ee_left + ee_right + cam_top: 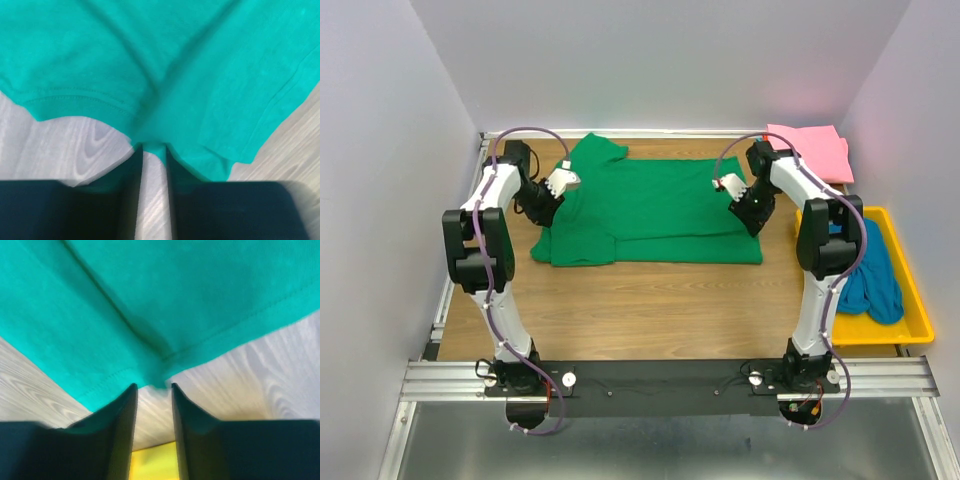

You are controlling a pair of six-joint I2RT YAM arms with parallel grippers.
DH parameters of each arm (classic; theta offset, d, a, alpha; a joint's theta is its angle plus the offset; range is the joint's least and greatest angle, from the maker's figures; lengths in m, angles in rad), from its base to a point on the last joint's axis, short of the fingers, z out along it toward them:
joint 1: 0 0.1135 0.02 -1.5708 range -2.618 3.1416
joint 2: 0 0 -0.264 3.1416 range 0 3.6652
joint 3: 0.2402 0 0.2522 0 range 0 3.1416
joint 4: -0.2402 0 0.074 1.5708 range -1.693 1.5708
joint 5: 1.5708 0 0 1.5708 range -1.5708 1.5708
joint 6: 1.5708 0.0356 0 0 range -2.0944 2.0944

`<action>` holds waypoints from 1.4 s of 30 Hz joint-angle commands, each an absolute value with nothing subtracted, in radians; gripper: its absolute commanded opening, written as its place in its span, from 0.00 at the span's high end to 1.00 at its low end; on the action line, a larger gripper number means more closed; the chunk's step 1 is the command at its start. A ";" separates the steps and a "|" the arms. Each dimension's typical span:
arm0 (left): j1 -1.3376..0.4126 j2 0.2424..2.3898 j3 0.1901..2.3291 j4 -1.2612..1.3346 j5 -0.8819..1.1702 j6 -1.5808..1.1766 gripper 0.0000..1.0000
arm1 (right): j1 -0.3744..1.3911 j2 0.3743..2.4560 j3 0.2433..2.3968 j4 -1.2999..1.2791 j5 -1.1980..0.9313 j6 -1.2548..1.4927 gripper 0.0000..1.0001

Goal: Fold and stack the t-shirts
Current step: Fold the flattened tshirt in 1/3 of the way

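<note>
Green t-shirt (660, 205): lay spread across the middle of the table (650, 300), mostly flat, with its left end doubled and uneven.
Other shirts: the pink t-shirt (810, 148) sat folded at the far right corner, and the blue t-shirt (875, 275) was heaped in the yellow tray (910, 335) at the right.
Left gripper (154, 147): appeared to be opening over the green t-shirt's left end, holding nothing, just beside a sleeve hem, with creases running towards the fingertips.
Right gripper (152, 386): appeared open just over the stitched edge at the shirt's right end, holding no cloth.
Likely step: letting go of the folded cloth and moving to take a new grip.
Risk, slipping: the next right hold might have sat at the very edge, so any pull along the shirt could have tugged the hem free and dropped that end.
Risk, skewed fold: if one arm rose or travelled faster than the other, the crease would have run crooked.
Risk, layers: the left tips might next have caught only one layer of the doubled end, leaving the rest dragging.
Risk, sleeve: the loose sleeve could have flopped out of the fold.
Risk, crowding: the right arm worked near the tray and the pink t-shirt, so a wide swing might have disturbed them.
</note>
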State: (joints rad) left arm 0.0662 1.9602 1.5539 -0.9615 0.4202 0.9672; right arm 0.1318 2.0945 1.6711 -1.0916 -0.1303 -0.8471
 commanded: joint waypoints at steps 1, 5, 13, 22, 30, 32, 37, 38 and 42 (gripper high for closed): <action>0.093 1.947 1.585 -0.934 0.423 0.934 0.60 | 0.117 2.096 1.698 -1.083 -0.104 -0.798 0.44; 0.158 1.876 1.519 -0.971 0.463 0.945 0.54 | 0.065 2.016 1.642 -1.098 -0.185 -0.706 0.37; 0.221 1.750 1.243 -0.954 0.537 0.925 0.52 | 0.011 1.942 1.457 -1.101 -0.348 -0.500 0.38; 0.222 1.779 1.204 -0.887 0.583 0.867 0.52 | 0.005 1.985 1.404 -1.029 -0.362 -0.407 0.38; 0.225 1.825 1.193 -0.867 0.578 0.856 0.62 | 0.005 2.026 1.358 -0.979 -0.304 -0.385 0.49; 0.229 1.829 1.186 -0.867 0.571 0.859 0.76 | 0.005 2.029 1.338 -0.957 -0.266 -0.387 0.66; 0.259 1.806 1.164 -0.873 0.534 0.854 1.00 | -0.020 2.014 1.306 -0.945 -0.204 -0.391 0.99; 0.267 1.798 1.154 -0.874 0.526 0.853 1.00 | -0.023 2.008 1.298 -0.945 -0.201 -0.393 0.99; 0.293 1.766 1.129 -0.885 0.492 0.857 1.00 | -0.026 1.956 1.253 -0.945 -0.175 -0.408 1.00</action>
